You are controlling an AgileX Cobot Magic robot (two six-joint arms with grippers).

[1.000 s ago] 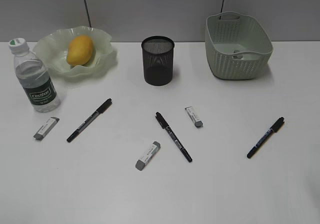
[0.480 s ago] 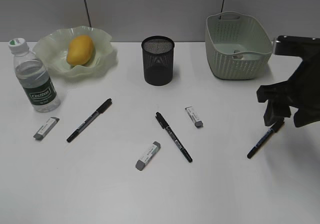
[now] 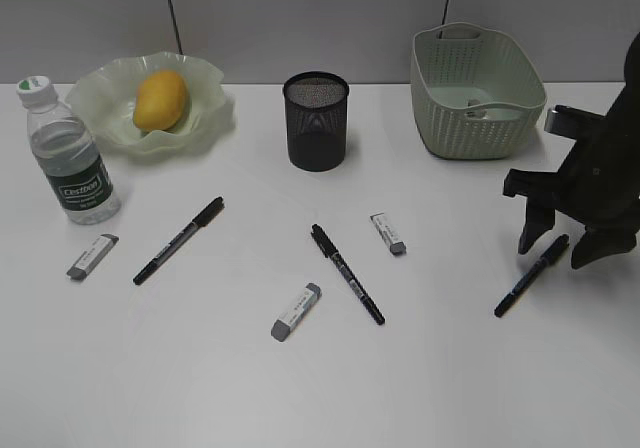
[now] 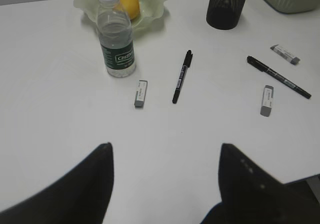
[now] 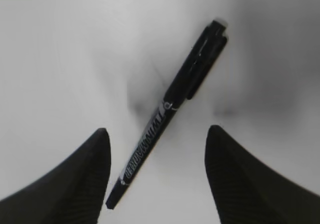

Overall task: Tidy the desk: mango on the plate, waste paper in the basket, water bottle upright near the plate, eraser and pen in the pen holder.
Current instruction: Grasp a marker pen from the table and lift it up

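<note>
On the white worktop (image 3: 450,388), the basket (image 3: 475,93) at upper right holds the waste paper (image 3: 478,112), while the mango (image 3: 161,100) sits in the ruffled plate (image 3: 205,98) beside the upright water bottle (image 3: 67,153) (those steps look done). The right gripper (image 3: 557,248) straddles the rightmost pen (image 5: 170,114) with jaws wide, apparently to pinch it for the pen holder (image 3: 316,120); the left gripper (image 4: 162,184) hovers wide and empty at lower frame.

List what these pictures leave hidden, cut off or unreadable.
- Basket contents: exterior view, near wall hides most of the floor; a small pale lump shows, unidentifiable.
- Pen holder inside: exterior view, dark mesh hides it.
- Right gripper: exterior view, arm cut by right edge.
- Pen lettering: right wrist view, blurred.
- Basket: left wrist view, cut by top edge.
</note>
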